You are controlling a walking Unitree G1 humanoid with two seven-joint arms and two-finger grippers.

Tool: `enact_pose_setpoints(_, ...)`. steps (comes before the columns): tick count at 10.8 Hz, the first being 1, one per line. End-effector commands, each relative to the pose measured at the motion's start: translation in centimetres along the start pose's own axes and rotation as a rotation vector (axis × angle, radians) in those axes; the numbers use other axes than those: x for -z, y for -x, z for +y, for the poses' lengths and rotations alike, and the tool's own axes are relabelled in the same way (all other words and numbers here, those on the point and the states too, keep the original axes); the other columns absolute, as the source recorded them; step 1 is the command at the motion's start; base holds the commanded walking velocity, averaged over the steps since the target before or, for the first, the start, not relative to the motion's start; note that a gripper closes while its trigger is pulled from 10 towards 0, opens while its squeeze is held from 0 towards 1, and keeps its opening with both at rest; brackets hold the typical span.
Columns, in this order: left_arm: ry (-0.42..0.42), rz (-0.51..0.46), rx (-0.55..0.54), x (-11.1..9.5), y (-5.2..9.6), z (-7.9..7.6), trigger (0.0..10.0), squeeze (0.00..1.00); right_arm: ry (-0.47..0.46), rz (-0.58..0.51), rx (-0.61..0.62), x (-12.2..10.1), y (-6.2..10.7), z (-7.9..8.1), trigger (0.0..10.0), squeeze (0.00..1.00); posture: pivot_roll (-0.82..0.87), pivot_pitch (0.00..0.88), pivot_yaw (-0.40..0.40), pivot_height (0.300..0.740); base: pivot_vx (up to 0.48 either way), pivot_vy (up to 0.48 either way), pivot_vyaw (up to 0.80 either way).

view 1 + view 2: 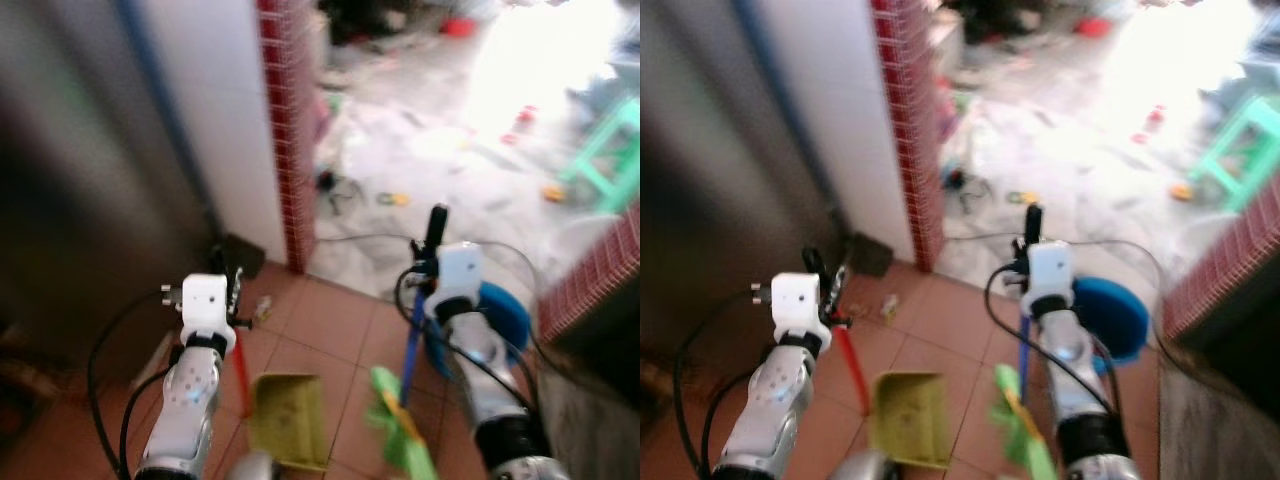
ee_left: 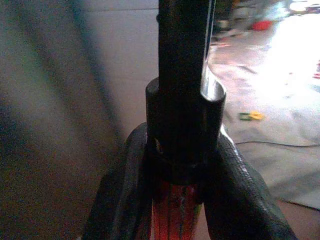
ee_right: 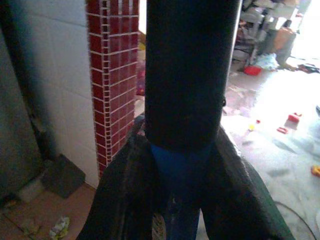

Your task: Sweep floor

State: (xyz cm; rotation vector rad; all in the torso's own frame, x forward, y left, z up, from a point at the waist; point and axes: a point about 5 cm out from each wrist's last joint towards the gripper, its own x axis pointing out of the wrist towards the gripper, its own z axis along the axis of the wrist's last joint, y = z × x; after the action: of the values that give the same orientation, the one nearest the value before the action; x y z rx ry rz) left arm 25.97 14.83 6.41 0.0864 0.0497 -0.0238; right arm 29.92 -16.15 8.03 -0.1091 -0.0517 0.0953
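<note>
My left gripper (image 1: pixel 236 285) is shut on the dustpan's handle (image 2: pixel 176 210), red with a black top. The yellow-green dustpan (image 1: pixel 290 420) rests low on the terracotta tile floor between my arms. My right gripper (image 1: pixel 432 245) is shut on the broom's handle (image 1: pixel 411 355), blue with a black cap (image 3: pixel 187 70). The broom's green bristles (image 1: pixel 400 430) lie on the tiles beside the dustpan. A crumpled scrap of paper (image 1: pixel 263 308) lies on the floor ahead of the dustpan. In the wrist views, black fingers (image 2: pixel 122 195) (image 3: pixel 125 190) clasp each handle from both sides.
A red-tiled pillar (image 1: pixel 290 130) with a white wall stands ahead, and a steel panel (image 1: pixel 90 180) is on the left. A blue bucket (image 1: pixel 505 315) sits by my right arm. Beyond lie a littered grey floor (image 1: pixel 440 160), a cable and a green stool (image 1: pixel 605 150).
</note>
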Motion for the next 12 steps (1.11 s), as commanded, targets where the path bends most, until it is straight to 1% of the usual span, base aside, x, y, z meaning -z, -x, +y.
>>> enact_pose_setpoints(1,-0.042,-0.048,-0.040,-0.84,-0.23,1.14,10.0,0.00,-0.008,-0.071,-0.020,-1.53,-0.80,0.83,10.0,0.00,-0.04,0.000,0.030,0.740,0.000,0.000,0.80)
enact_pose_setpoints(6,-0.046,-0.038,-0.061,-0.49,0.01,0.94,10.0,0.00,-0.007,-0.073,-0.031,-1.62,-0.70,1.17,10.0,0.00,-0.04,0.000,0.030,0.740,0.000,0.000,0.80)
enact_pose_setpoints(7,-0.058,-0.035,-0.091,-0.51,0.00,1.05,10.0,0.00,-0.007,-0.076,-0.036,-1.73,-0.81,1.21,10.0,0.00,-0.04,0.000,0.029,0.740,0.000,0.000,0.80)
enact_pose_setpoints(9,-0.058,-0.030,-0.115,-0.43,0.09,1.11,10.0,0.00,-0.008,-0.077,-0.040,-1.76,-0.84,1.21,10.0,0.00,-0.04,0.000,0.029,0.740,0.000,0.000,0.80)
enact_pose_setpoints(11,-0.067,-0.049,-0.134,-0.53,0.04,1.14,10.0,0.00,-0.007,-0.076,-0.044,-1.76,-0.88,1.23,10.0,0.00,-0.04,0.000,0.029,0.740,0.000,0.000,0.80)
enact_pose_setpoints(12,-0.077,-0.067,-0.126,-0.79,-0.22,1.26,10.0,0.00,-0.008,-0.075,-0.044,-1.77,-0.90,1.26,10.0,0.00,-0.04,0.000,0.028,0.740,0.000,0.000,0.80)
